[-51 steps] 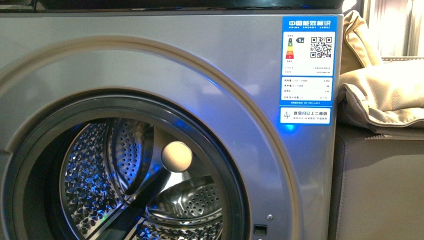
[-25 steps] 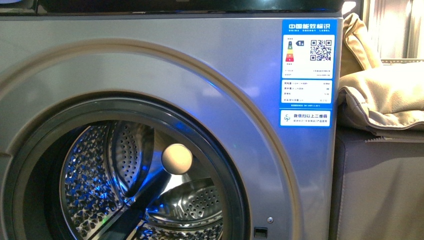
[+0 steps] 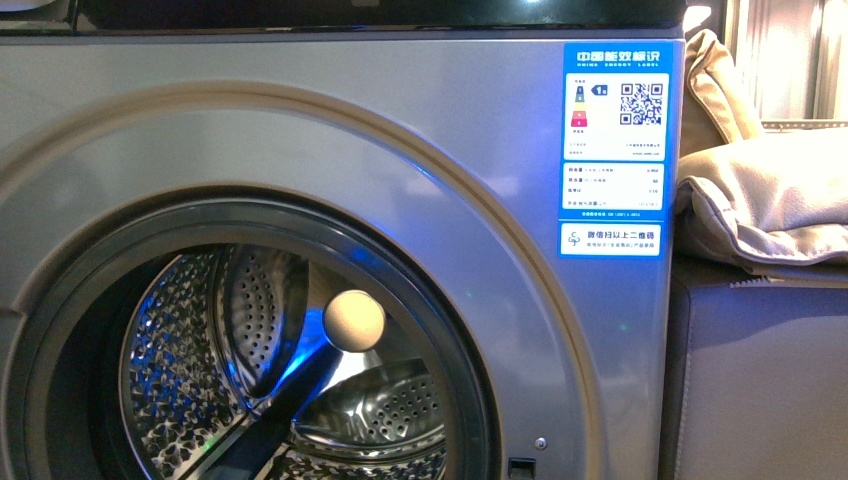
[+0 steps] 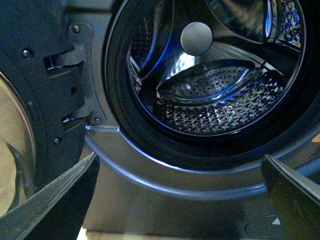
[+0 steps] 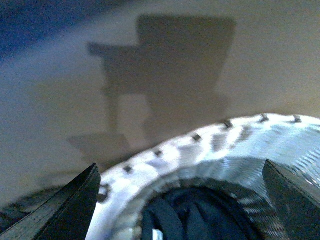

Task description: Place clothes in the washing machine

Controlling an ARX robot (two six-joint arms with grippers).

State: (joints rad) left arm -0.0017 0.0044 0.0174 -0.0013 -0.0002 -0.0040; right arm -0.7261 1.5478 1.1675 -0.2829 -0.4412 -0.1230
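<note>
Front view: washing machine (image 3: 300,150), silver-grey, fills most of the frame. Its round, dark-rimmed porthole is open onto a perforated steel drum (image 3: 200,340) lit with blue reflections. A pale round knob (image 3: 354,320) sits at the back centre of the drum. A blue energy label (image 3: 614,150) is fixed at the upper right of the front panel. Beige quilted fabric (image 3: 770,195) is heaped just beside the machine's right side, on a dark surface.

Left wrist view: left gripper (image 4: 180,156) is spread wide, with one dark finger (image 4: 55,205) at each lower corner of the frame. Nothing is between them and they touch nothing. It faces the open porthole from low down, near the machine's front. Also visible are the drum interior (image 4: 225,100), the same round knob (image 4: 196,38) and the machine's door (image 4: 35,100), which is swung open to one side on its hinge (image 4: 75,60). A sliver of orange sticker (image 4: 316,137) shows at the frame edge.

Right wrist view: blurred. Right gripper (image 5: 180,164) is likewise spread wide, fingers (image 5: 60,210) apart and empty, not gripping anything. It hangs above a pale round basket (image 5: 200,145) with a woven rim. Clothes (image 5: 195,217), dark navy and bunched, lie inside the basket, apart from the fingers. A beige floor (image 5: 60,100) lies beyond, carrying a dark shadow.
</note>
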